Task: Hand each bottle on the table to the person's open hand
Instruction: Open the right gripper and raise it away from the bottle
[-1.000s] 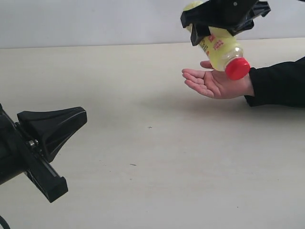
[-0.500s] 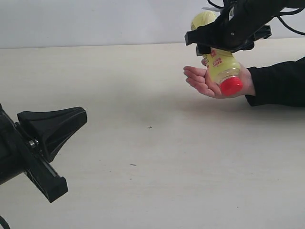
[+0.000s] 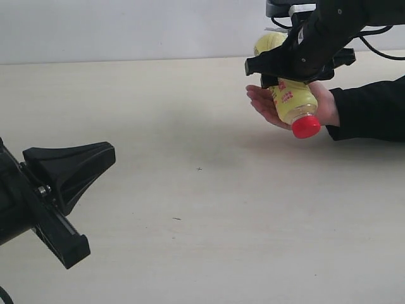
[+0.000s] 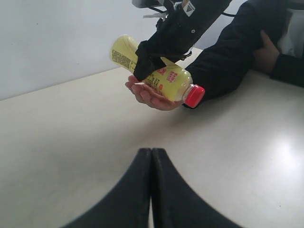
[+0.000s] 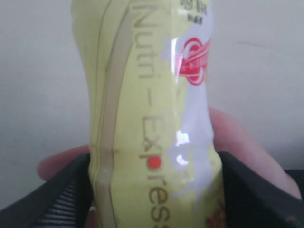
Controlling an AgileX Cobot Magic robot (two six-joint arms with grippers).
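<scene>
The yellow bottle [image 3: 288, 95] with a red cap [image 3: 306, 127] lies tilted across the person's open hand [image 3: 264, 103], cap end pointing down toward the table. My right gripper [image 3: 288, 68] is shut on the yellow bottle [image 5: 152, 142], its fingers [image 5: 61, 190] pressing both sides, with the hand [image 5: 237, 137] beneath. The left wrist view shows the bottle [image 4: 156, 76] resting on the palm [image 4: 149, 97]. My left gripper [image 4: 151, 151] is shut and holds nothing, well above the table [image 3: 190, 209] at the left [image 3: 69, 168]. No other bottles are in view.
The person's black sleeve [image 3: 373, 111] is held above the table at the right edge. A pale wall [image 3: 126, 28] runs behind the table's far edge.
The right gripper has lowered the yellow bottle from above the palm down onto the open hand. The left arm has not moved.
</scene>
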